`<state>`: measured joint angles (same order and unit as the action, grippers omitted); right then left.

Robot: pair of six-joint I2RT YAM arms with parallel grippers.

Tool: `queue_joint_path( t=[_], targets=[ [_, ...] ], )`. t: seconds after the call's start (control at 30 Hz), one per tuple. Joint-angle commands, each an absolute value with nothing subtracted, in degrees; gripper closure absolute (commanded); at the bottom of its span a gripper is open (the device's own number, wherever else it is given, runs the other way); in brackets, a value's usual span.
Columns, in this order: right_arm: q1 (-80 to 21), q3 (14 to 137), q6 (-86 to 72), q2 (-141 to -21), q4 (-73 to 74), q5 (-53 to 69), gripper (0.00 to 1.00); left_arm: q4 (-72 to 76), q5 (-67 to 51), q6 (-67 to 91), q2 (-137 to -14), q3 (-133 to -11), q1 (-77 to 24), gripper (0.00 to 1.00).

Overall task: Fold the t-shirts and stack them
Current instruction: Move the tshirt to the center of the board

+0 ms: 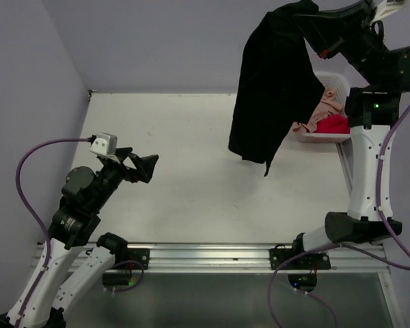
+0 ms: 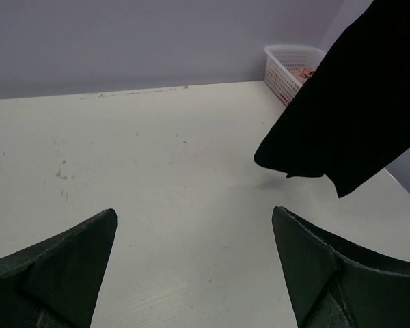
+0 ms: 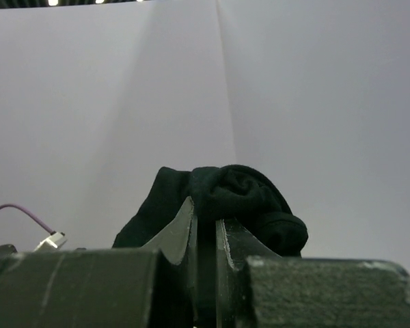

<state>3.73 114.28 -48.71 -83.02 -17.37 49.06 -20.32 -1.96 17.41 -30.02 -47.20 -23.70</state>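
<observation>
My right fingers (image 3: 190, 229) are raised high at the back right of the table (image 1: 191, 157), pinched closed on a bunched fold of one black t-shirt (image 1: 270, 89). The shirt hangs straight down from that pinch, so its long axis is vertical. It narrows at the bottom, where a loose corner points down at the table. From my left wrist camera, that lower edge appears to hang just clear of the table, though I cannot be sure.

I count three shirts. Besides the black one, a pink t-shirt (image 1: 322, 109) and a red t-shirt (image 1: 333, 124) lie crumpled together in one white basket (image 1: 338, 85) at the back right edge of the table. The red one is nearer to me and touches the pink one.

My left fingers (image 1: 145, 167) are spread wide, holding nothing, well above the left side of the table, well apart from the shirts. They point toward the hanging black shirt.
</observation>
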Motion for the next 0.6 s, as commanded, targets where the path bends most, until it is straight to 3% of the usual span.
queue_joint_path(
  t=[0.0,0.27,0.57],
  targets=[
    [-0.7,122.4,-45.6,-86.2,-14.4,49.3,1.0,-19.2,-1.1,17.9,-29.3,-49.5,-23.9,0.0],
    [-7.2,135.5,-37.8,-98.6,2.0,46.4,1.0,-20.7,-0.3,17.7,-28.6,-50.6,-23.9,0.0],
    [-15.8,137.5,-25.0,-110.1,19.8,41.8,1.0,-21.4,-0.3,17.5,-28.0,-50.6,-23.9,0.0]
  ],
)
